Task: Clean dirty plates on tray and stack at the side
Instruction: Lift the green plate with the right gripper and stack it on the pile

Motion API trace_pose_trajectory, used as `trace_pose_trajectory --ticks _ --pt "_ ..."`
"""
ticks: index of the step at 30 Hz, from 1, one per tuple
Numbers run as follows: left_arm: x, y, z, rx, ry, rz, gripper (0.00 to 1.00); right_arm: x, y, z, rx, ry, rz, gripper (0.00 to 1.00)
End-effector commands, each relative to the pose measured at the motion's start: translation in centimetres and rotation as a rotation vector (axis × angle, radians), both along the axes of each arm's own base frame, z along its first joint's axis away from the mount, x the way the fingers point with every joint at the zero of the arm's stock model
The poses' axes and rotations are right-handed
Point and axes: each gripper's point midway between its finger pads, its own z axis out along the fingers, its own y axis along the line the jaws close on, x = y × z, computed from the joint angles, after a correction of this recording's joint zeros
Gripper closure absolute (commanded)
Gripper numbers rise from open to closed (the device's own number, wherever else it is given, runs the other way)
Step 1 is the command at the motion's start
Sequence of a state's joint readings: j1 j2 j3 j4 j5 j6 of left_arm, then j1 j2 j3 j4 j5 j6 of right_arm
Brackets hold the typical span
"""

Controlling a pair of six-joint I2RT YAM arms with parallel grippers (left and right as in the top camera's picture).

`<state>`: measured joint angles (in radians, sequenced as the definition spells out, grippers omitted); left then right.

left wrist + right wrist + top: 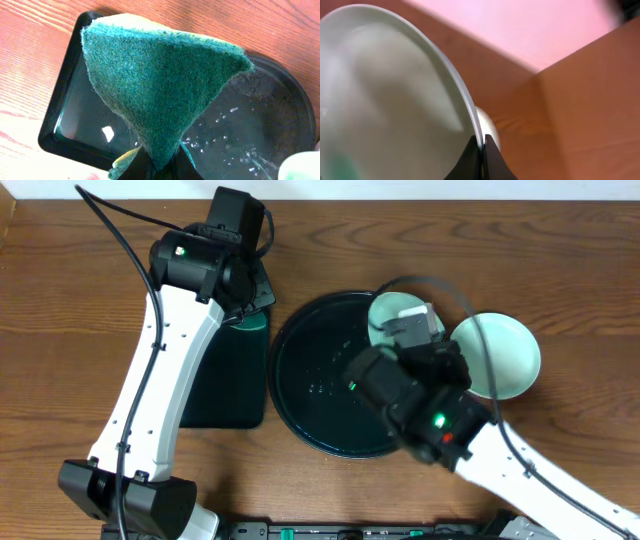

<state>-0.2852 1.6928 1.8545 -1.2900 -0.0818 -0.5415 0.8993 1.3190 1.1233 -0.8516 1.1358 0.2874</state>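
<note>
Right hand (481, 146) pinches a plate (385, 100) at the rim of the black tray (305, 355); left hand (156, 169) pinches a green sponge (160, 85).

Overall light: bright and even, falling from above; the wooden table (60, 300) is evenly lit in the overhead view.
Shadows: soft-edged and weak, darkest close under the 2 arms.
Glare: small white glints on the wet black tray (320, 410); 1 bright reflected patch on the floor of the dark green tray (75, 115).
Sharpness: the overhead view is crisp except for the blurred, moving right arm; the sponge (160, 85) shows sharp fibres.
Blur: the right wrist view is soft, with the plate (385, 100) close to the lens and the background a washed-out pink.
Distortion: the left wrist view bends tray edges near its corners.
</note>
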Motion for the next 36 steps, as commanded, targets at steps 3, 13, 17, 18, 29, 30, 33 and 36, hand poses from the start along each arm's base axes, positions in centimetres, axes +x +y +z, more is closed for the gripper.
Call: trace_pose_trajectory --ticks 3,13,17,18,29,30,33,36 --pt "0.0 0.1 0.0 0.013 0.0 -0.013 0.93 -2.7 0.0 7.0 -0.258 -0.298 -0.071 0.99" --pt "0.0 0.1 0.0 0.013 0.0 -0.013 0.93 -2.3 2.3 3.8 -0.104 -0.171 0.052 0.99" --pt "0.0 0.1 0.0 0.014 0.0 -0.013 0.93 -1.6 2.5 -0.4 0.132 -0.006 0.054 0.99" --pt "0.0 0.1 0.0 0.014 0.0 -0.013 0.93 -1.4 2.6 -1.7 0.214 0.059 0.049 0.99" --pt "0.0 0.1 0.0 0.012 0.0 -0.01 0.93 1.0 -1.9 -8.0 0.759 0.416 -0.163 0.99" --pt "0.0 0.1 0.0 0.012 0.0 -0.01 0.93 1.2 -2.5 -8.0 0.809 0.426 -0.18 0.99" --pt "0.0 0.1 0.0 0.012 -0.001 -0.01 0.93 1.9 -6.3 -8.2 0.928 0.424 -0.289 0.99" --pt "0.0 0.1 0.0 0.012 -0.001 -0.01 0.93 1.7 -11.7 -8.8 0.964 0.381 -0.459 0.99"
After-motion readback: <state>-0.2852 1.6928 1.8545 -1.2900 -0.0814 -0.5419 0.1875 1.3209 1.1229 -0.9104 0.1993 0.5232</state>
